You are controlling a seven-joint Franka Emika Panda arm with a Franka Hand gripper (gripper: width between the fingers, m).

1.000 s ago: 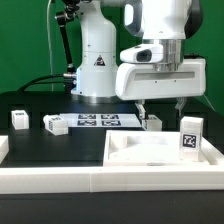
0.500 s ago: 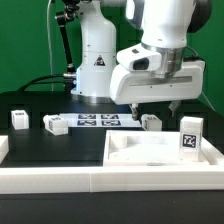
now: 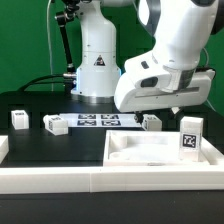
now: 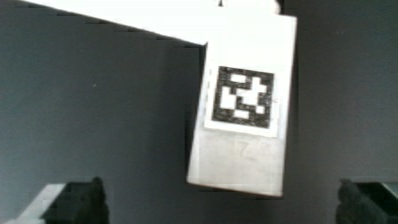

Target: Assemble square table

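Wrist view: 1 white leg (image 4: 246, 110), tag facing the camera, lies on the dark table directly below the gripper (image 4: 222, 200). The gripper's 2 fingertips (image 4: 75, 200) are spread wide and hold nothing. The leg's long axis runs crosswise to the line joining them (good for a straddling descent, I judge). The square slab (image 3: 120, 158) lies near. Since 1 second ago, the hand has tilted and swung toward the exterior view's right.

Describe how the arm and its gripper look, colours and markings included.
The arm is glossy white with rounded shells and dark bands at the joints. Its base column carries a black triangular warning sticker, and black cables hang beside it. The gripper has a boxy white body and two dark fingertips.
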